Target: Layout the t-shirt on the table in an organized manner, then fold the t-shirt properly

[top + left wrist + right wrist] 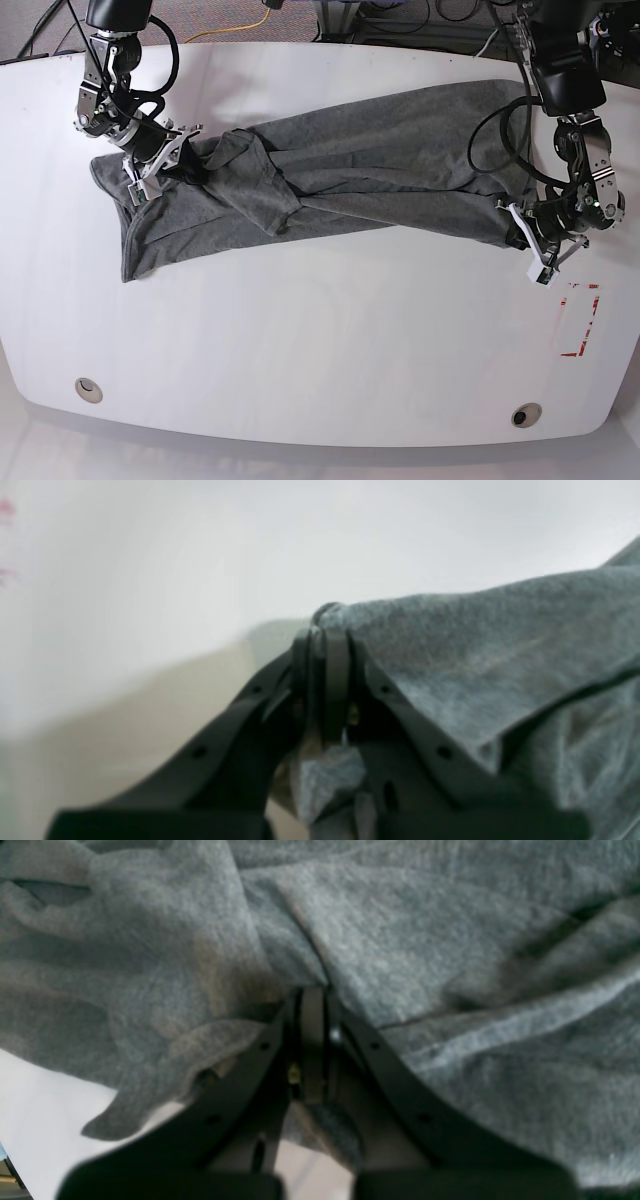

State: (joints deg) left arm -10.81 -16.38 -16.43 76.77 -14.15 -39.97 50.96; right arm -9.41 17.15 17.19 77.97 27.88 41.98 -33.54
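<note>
Heather-grey knit fabric of the t-shirt (330,165) lies stretched across the far half of the glossy white tabletop (320,340), running from the base view's left side to its right side in a long, crumpled band. The garment is not flat: diagonal folds cross its middle, a bunched flap sits left of centre, and a wider panel hangs toward the near edge at the left end. The right claw (178,160), at the base view's left, is closed on a gathered ridge of the t-shirt (400,940); in the right wrist view its two black fingers (312,1040) meet with fabric pinched between them and more cloth bunched below the pads. The left claw (520,228), at the base view's right, is closed on the opposite end of the t-shirt (475,645); in the left wrist view the fingers (330,680) clamp a fold of grey cloth, which drapes over the right-hand finger and hangs beneath the claw, with bare white tabletop (200,555) beyond. A red tape rectangle (580,320) is marked on the tabletop near the left claw, apart from the cloth. Two round cable holes sit near the front edge, one at the left (88,388) and one at the right (525,413). Both arms reach in from the far side of the tabletop.
</note>
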